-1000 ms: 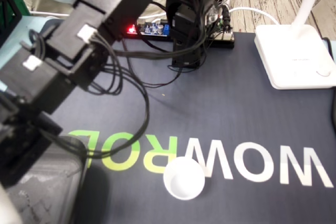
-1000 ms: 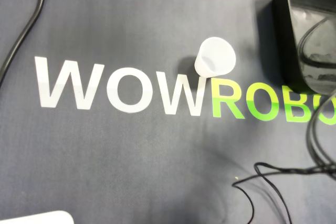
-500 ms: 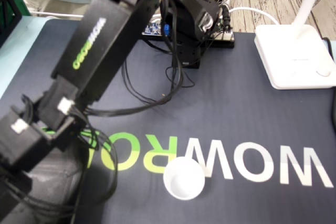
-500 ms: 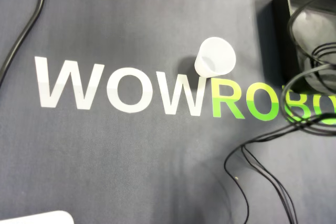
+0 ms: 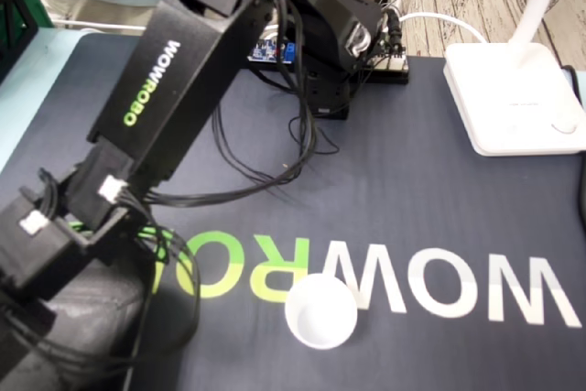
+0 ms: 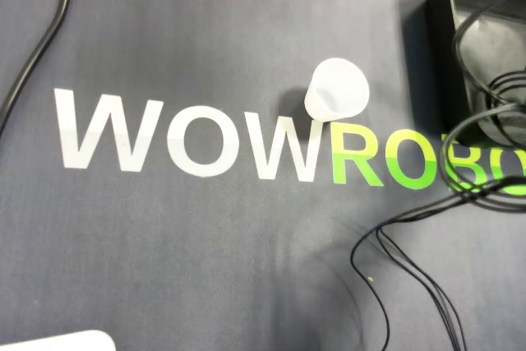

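Arm [image 5: 156, 98]: it is stretched from its base at the far edge of the mat [image 5: 394, 190] down to the lower left corner of the fixed view. I judge this reach is meant to put the wrist above the bin.
Claw [image 5: 18, 336]: the tips are lost in black-on-black at the frame edge over the bin. I cannot tell whether they are spread, pressed together or pinching anything. The overhead view does not catch them either.
Cup [image 5: 320, 311]: a small white cup, standing upright with its mouth up and nothing touching it. In the overhead view [image 6: 335, 90] it sits where the white W meets the green R of the lettering.
Bin [image 6: 440, 55]: a dark box near the cup but clear of it. That is close enough, I judge, for a short carry between the two.
Cables [image 6: 411, 285]: the arm's loose wires hang in loops and trail over the mat and the bin's edge. They lie near the cup, so I would watch for a snag.
Lamp base [image 5: 513, 98]: white, well away from the cup, out of the working path.
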